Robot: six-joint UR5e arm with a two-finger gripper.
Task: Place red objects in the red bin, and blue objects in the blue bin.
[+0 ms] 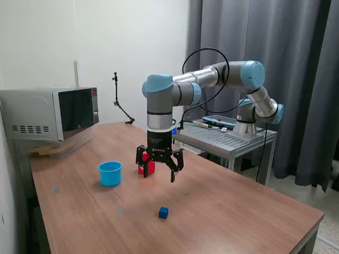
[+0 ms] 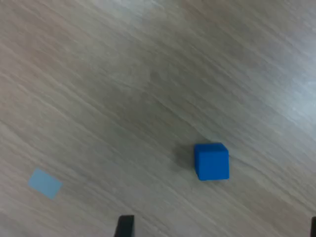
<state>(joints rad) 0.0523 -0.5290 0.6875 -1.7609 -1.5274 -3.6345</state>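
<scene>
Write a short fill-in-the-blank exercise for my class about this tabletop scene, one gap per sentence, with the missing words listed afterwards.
1. The only loose cube seen on the table is coloured ____.
2. The claw hangs above the table with its fingers ____.
3. In the exterior view, the light blue cup stands on the claw's ____ side.
4. The large appliance at the table's far corner is a ____.

Missing words: blue; open; left; microwave

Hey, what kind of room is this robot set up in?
Probably a robotics lab or test room: a UR5e arm mounted on a metal stand beside a wooden table, a microwave at one end, and dark curtains behind.
</scene>
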